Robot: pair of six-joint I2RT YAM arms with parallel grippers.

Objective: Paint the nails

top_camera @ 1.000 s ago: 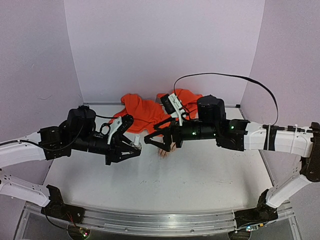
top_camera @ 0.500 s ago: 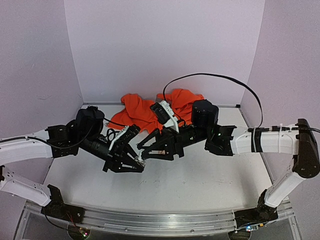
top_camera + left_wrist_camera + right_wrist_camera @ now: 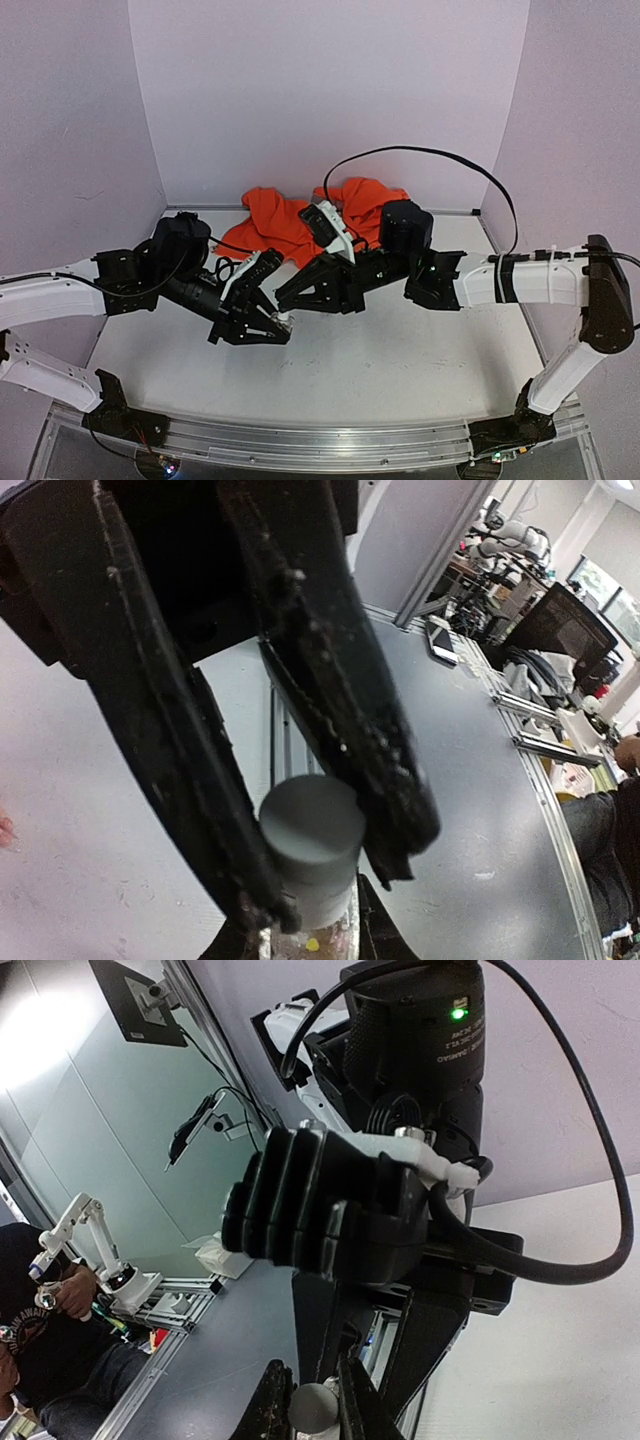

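A small white bottle (image 3: 312,852) hangs above the table between my two grippers. My left gripper (image 3: 335,880) is shut on its body, and its grey round end faces the left wrist camera. My right gripper (image 3: 313,1410) is shut on the bottle's (image 3: 315,1412) other rounded end. From above, the left gripper (image 3: 280,328) and right gripper (image 3: 284,303) meet tip to tip over the table's middle. The orange sleeve (image 3: 290,222) lies behind them. The nails are hidden under the arms, apart from a flesh-coloured sliver (image 3: 4,830) at the frame edge.
The white table (image 3: 400,350) is walled by pale panels on three sides. A black cable (image 3: 430,155) arcs over the right arm. The aluminium rail (image 3: 320,440) runs along the near edge.
My right gripper has come left and down to the left gripper and closed its jaws on the bottle's end. The left arm has swung toward the middle, still gripping the bottle.
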